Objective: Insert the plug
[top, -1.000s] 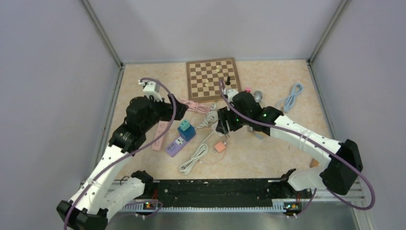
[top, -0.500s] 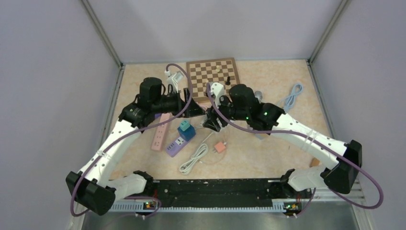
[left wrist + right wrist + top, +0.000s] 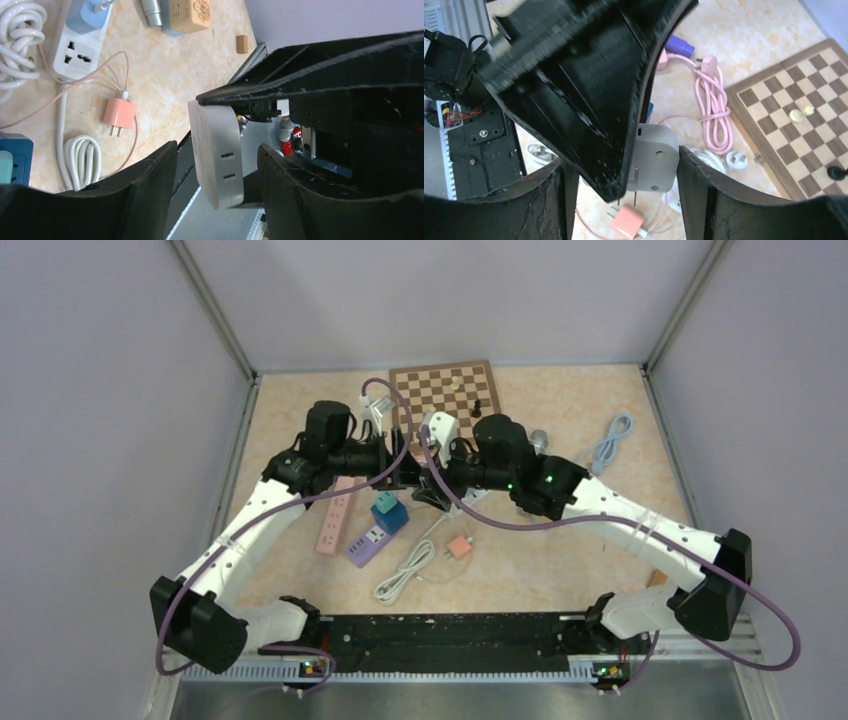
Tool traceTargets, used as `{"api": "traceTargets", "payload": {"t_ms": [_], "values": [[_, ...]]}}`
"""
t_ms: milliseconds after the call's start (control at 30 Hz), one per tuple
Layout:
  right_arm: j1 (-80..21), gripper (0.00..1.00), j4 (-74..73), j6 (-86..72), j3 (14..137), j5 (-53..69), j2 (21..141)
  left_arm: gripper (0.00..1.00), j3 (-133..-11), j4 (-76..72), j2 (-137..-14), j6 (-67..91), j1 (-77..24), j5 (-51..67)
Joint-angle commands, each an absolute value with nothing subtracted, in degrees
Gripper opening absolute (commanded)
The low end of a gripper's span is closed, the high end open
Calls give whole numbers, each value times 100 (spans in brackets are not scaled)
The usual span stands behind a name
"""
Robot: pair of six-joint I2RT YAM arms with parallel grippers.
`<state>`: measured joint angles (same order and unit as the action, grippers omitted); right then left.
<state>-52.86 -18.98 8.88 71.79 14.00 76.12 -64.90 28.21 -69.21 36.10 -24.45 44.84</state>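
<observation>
A grey-white plug adapter (image 3: 656, 160) with two metal prongs pointing down hangs above the table. My right gripper (image 3: 621, 160) is shut on it, one finger on each end. My left gripper (image 3: 217, 150) is open around the same adapter (image 3: 217, 165), with a gap on each side. One left finger (image 3: 589, 100) hides half the adapter in the right wrist view. In the top view both grippers meet mid-table, left (image 3: 403, 472) and right (image 3: 430, 488), and the adapter is hidden between them. A lilac power strip (image 3: 366, 544) carrying a blue charger (image 3: 389, 510) lies just below them.
A pink power strip (image 3: 335, 522) lies left of the lilac one. A pink charger (image 3: 459, 546) and a coiled white cable (image 3: 405, 572) lie in front. A chessboard (image 3: 443, 405) is at the back, with a pink cable (image 3: 714, 110) beside it and a blue cable (image 3: 610, 443) at the right.
My left arm has swung from the back left to the middle and closed in on the adapter. My right gripper has carried the adapter left and turned it toward the left gripper.
</observation>
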Motion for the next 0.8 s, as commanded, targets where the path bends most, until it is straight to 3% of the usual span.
{"api": "traceTargets", "payload": {"t_ms": [0, 200, 367, 433, 500, 567, 667, 767], "values": [[-5480, 38, -1532, 1138, 7625, 1315, 7778, 63, -6422, 2576, -6992, 3785, -2434, 4713], [-5586, 39, -1990, 1335, 8050, 1174, 8112, 54, -6307, 2772, -7031, 3619, -2434, 4811], [-5605, 39, -2343, 1328, 8339, 1065, 8277, 36, -6211, 2802, -7046, 3602, -2434, 5025], [-5599, 41, -2391, 1267, 8415, 1044, 8302, 22, -6173, 2741, -7052, 3628, -2434, 5190], [-5599, 43, -2458, 1157, 8497, 982, 8333, 2, -6161, 2709, -7058, 3639, -2430, 5251], [-5599, 52, -2478, 1076, 8490, 1005, 8316, 0, -6174, 2668, -7038, 3636, -2435, 5259], [-5602, 81, -2315, 933, 8238, 1002, 8069, 0, -6227, 2574, -6933, 3605, -2426, 5059], [-5601, 98, -1940, 828, 7733, 996, 7559, 0, -6240, 2374, -6804, 3599, -2403, 4863]]}}
